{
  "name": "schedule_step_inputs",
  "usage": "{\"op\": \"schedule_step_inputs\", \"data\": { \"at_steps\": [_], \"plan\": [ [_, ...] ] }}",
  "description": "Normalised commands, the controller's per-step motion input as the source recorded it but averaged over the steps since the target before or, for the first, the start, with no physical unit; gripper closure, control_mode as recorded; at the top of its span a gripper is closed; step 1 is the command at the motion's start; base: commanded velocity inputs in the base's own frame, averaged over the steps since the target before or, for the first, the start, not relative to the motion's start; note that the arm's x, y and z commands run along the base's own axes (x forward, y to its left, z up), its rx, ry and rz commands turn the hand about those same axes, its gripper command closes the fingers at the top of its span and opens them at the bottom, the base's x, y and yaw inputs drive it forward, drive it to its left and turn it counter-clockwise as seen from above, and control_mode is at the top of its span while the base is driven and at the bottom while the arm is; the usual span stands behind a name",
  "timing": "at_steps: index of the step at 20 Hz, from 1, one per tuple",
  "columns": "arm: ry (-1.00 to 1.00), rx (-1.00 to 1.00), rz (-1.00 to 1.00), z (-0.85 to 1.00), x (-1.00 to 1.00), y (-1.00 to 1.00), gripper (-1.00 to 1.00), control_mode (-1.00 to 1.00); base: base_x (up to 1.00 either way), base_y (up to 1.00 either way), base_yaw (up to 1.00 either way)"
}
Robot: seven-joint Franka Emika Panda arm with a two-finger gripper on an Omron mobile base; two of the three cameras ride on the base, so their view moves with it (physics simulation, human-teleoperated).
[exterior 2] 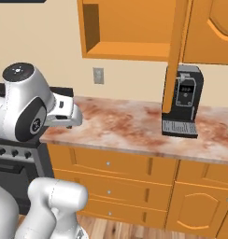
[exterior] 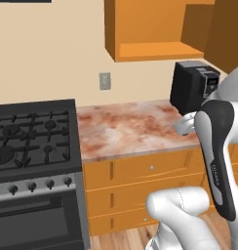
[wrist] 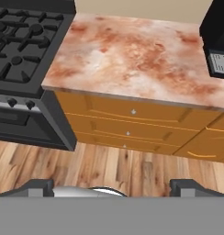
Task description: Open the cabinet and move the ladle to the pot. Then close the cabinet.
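The cabinet hangs open above the marbled worktop, its door swung out edge-on in front of the black coffee machine, and the shelf inside looks bare in both base views. The tool sits low in front of the drawers, its two dark tips spread wide apart; just at the bottom of the hand view a silvery curved shape lies between the tips, too cut off to say whether it is the ladle or part of the robot. Neither the ladle nor the pot can be picked out with confidence: the stove shows dark grates and round burner shapes, but no pot stands clearly on it. The main risk, as I judge it, is the open door: it juts out over the worktop at arm height, and a wide swing of the arm toward the stove or back up could strike its edge or knock the coffee machine behind it. A second risk is pushing the door shut from a poor angle, so the tips slide off its thin edge. How far the task has got is hard to judge, since the ladle's resting place is not visible.
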Motion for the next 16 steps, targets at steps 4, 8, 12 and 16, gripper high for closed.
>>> {"op": "schedule_step_inputs", "data": {
  "at_steps": [4, 8, 12, 16],
  "plan": [
    [0.00, 0.00, 0.00, 0.00, 0.00, 0.00, -1.00, 1.00, 0.01, -0.30, 0.00],
    [0.00, 0.00, 0.00, 0.00, 0.00, 0.00, -1.00, 1.00, 0.14, -0.32, 0.00],
    [0.00, 0.00, 0.00, 0.00, 0.00, 0.00, -1.00, 1.00, 0.24, -0.21, 0.00],
    [0.00, 0.00, 0.00, 0.00, 0.00, 0.00, -1.00, 1.00, 0.33, -0.18, 0.00]
  ]
}}
